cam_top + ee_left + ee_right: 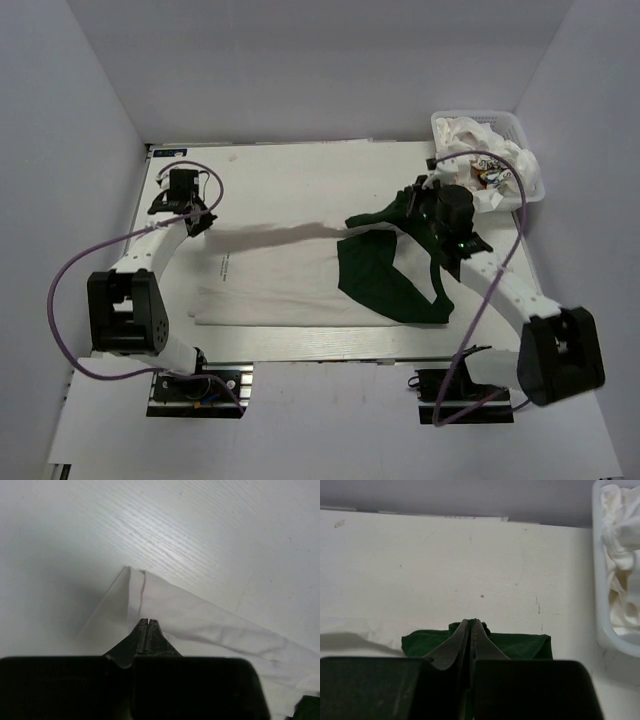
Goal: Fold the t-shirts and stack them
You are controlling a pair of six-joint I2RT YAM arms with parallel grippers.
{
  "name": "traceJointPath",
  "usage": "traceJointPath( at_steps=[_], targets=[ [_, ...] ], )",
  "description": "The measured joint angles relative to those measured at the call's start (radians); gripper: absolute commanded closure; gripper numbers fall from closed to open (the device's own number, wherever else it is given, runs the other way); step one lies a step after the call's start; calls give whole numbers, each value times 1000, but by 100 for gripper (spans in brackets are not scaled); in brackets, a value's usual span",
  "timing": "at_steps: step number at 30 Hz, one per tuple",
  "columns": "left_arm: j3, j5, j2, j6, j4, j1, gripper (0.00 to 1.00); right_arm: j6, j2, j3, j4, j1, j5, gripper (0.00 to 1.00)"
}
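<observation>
Centre left: left gripper (197,218) clamped on white edge of t-shirt (290,270) (stretched across the surface (290,180)). Right of centre: right gripper (418,200) clenched on its dark green sleeve (520,647). Upper right: more t-shirts (470,132) heaped in basket (515,120).

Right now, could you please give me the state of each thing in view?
green-sleeved t-shirt, lying on the table, far edge stretched between both grippers.
left gripper, shut on the shirt's white corner.
right gripper, shut on its dark green part.
basket, upright at the table's far right corner.
other t-shirts, crumpled in the basket, unfolded.
</observation>
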Motion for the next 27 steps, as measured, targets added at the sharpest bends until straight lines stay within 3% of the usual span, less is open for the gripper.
traceJointPath(
  at_steps=[9,27],
  targets=[
    [-125,-101,-118,-128,-50,8,100,60,-389,-175,-126,14,101,100],
    [-263,-173,-182,-241,-106,13,100,291,-733,-399,-507,48,78,100]
  ],
)
